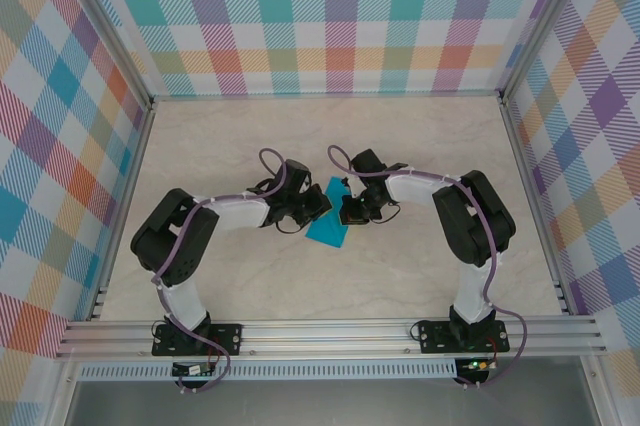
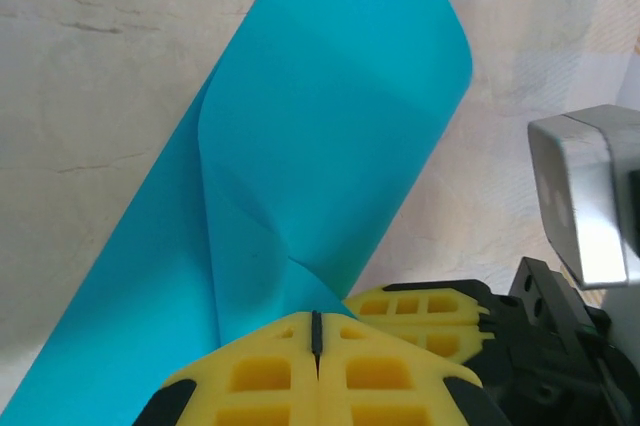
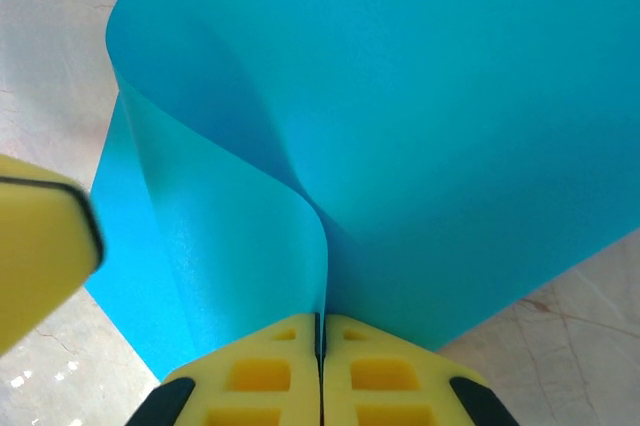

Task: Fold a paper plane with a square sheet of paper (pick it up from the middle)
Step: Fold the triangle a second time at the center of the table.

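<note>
The square sheet of paper (image 1: 328,228) is teal-blue and is lifted at the middle of the table between my two grippers, bowed into loose curves rather than flat. My left gripper (image 1: 318,204) meets it from the left. In the left wrist view the yellow jaws (image 2: 317,318) are shut, with the paper (image 2: 320,126) lying beyond their tips. My right gripper (image 1: 347,208) comes from the right. Its jaws (image 3: 320,318) are shut on an edge of the sheet (image 3: 420,126), which curls up out of the seam. The two grippers' tips are almost touching.
Marble-look table top (image 1: 250,146) stretches round the arms. Plaid walls (image 1: 330,16) close in the back and both sides. An aluminium rail (image 1: 330,331) runs along the near edge. The right wrist's silver camera housing (image 2: 585,196) sits close beside the left jaws.
</note>
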